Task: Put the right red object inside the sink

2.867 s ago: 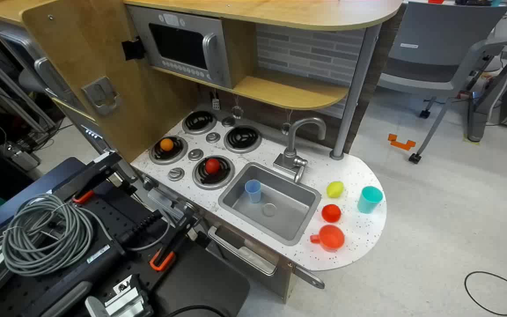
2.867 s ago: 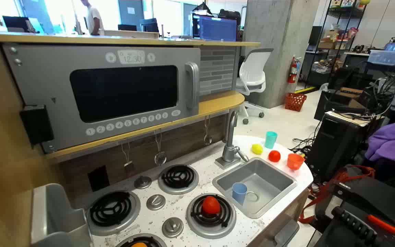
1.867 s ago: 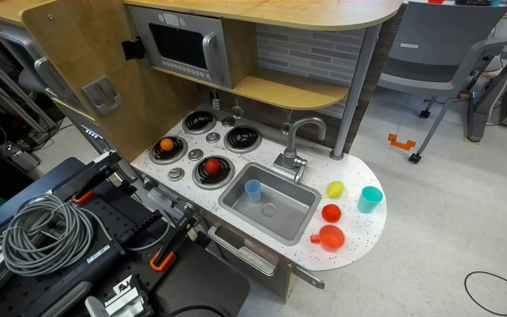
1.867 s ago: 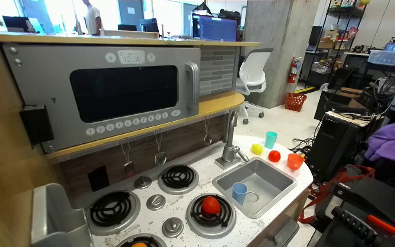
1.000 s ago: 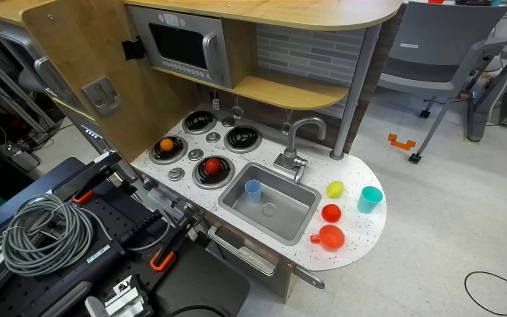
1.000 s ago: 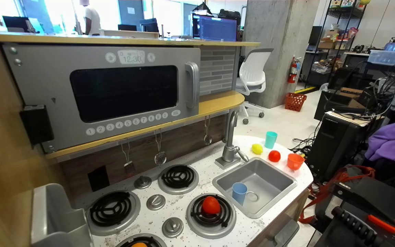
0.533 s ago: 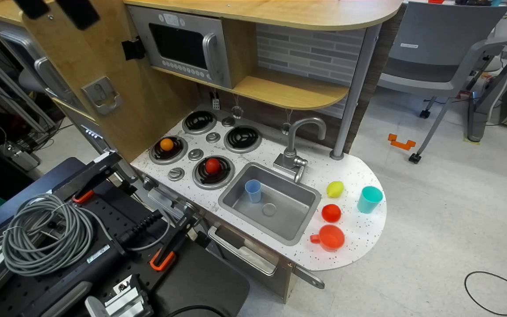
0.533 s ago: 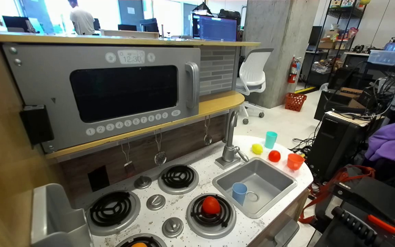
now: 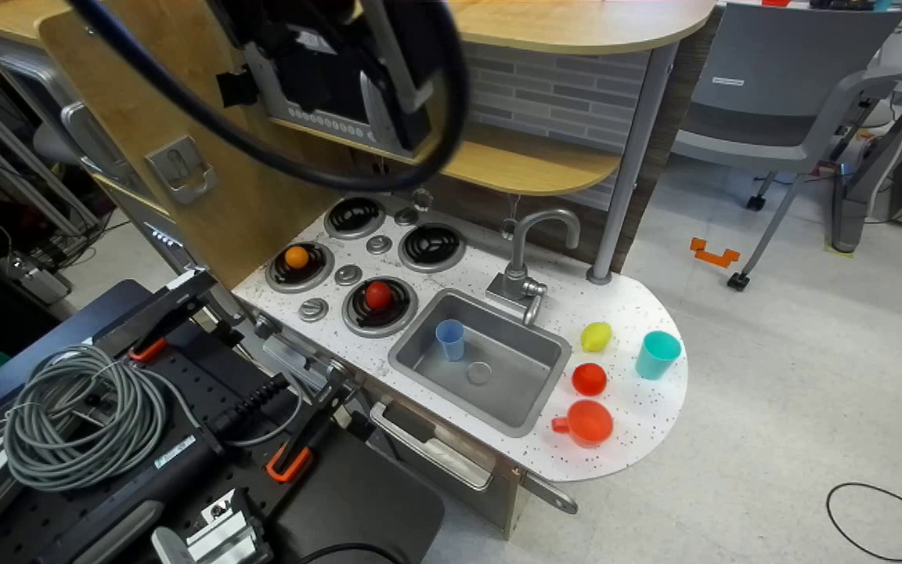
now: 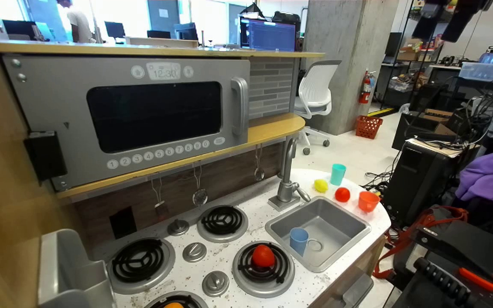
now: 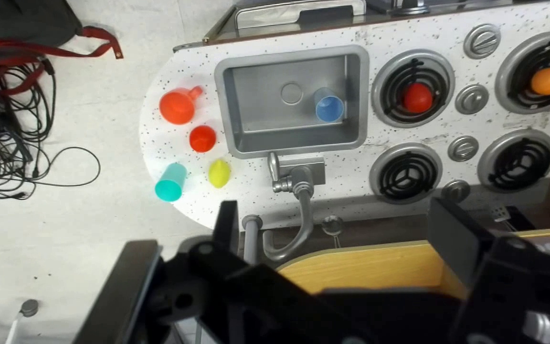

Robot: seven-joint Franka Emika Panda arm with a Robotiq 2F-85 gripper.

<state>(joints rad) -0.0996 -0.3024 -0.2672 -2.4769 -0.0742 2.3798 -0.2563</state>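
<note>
A toy kitchen with a rounded, white speckled countertop (image 9: 647, 415) stands in a cluttered room; an exterior view also catches a person in a white shirt (image 10: 79, 25) at the far left. Set into the counter is a grey rectangular sink (image 9: 510, 395) with a blue cup (image 9: 451, 340) inside, on the side towards the black coil burners (image 9: 431, 244).

The round red object (image 9: 589, 379) lies on the counter right of the sink, between a yellow lemon-shaped object (image 9: 597, 337) on its far side and an orange-red cup with a handle (image 9: 589, 423) just beside it on the near side. A turquoise cup (image 9: 658, 355) stands farther right. Left of the sink, a second rounded red object (image 9: 378, 295) sits on a burner; an orange ball (image 10: 173, 305), cut by the bottom edge in an exterior view, shows whole in the wrist view.

In the wrist view the black gripper (image 11: 337, 222) has its two fingers (image 11: 454, 234) parted wide — an exterior view has only their tips, apart, at the upper right. A grey toy microwave (image 10: 114, 72) shows its whole front in an exterior view, while dark arm parts (image 9: 263, 19) and a thick black cable (image 9: 373, 182) pass in front of it in an exterior view.
</note>
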